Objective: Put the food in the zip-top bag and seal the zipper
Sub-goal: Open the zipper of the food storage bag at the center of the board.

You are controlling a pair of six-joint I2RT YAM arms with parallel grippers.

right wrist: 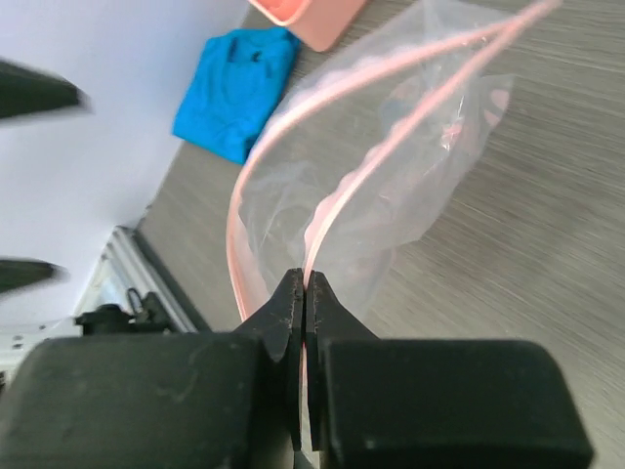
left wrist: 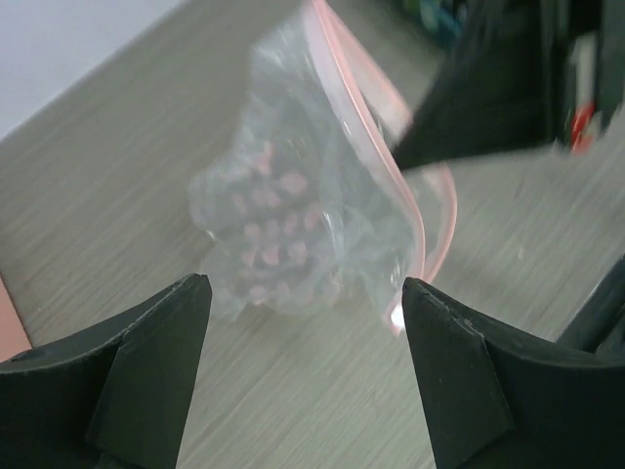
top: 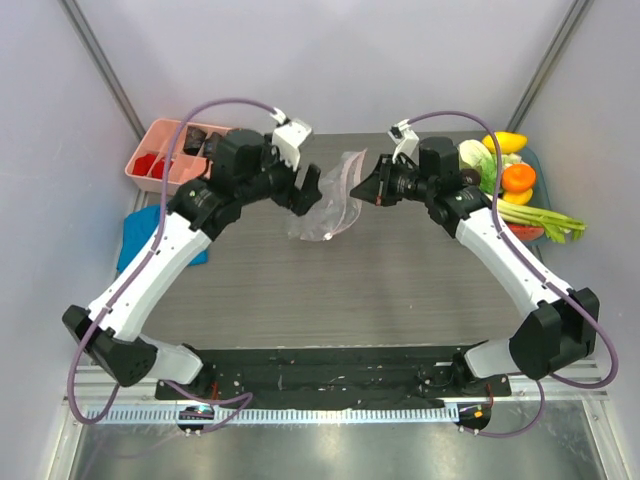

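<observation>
The clear zip-top bag (top: 335,200) hangs crumpled over the far middle of the table, its mouth gaping. My right gripper (right wrist: 306,281) is shut on one side of the pink zipper strip (right wrist: 391,127) and holds the bag up; it shows in the top view (top: 368,187) at the bag's right edge. My left gripper (left wrist: 305,293) is open and empty, just left of the bag (left wrist: 303,215), in the top view (top: 305,190). The food (top: 515,185), with orange, yellow fruit, cabbage and leek, lies on a tray at the far right.
A pink compartment tray (top: 170,155) with red and dark pieces stands at the far left. A blue cloth (top: 145,235) lies in front of it, also in the right wrist view (right wrist: 234,88). The teal tray (top: 535,170) under the food sits at the table's right edge.
</observation>
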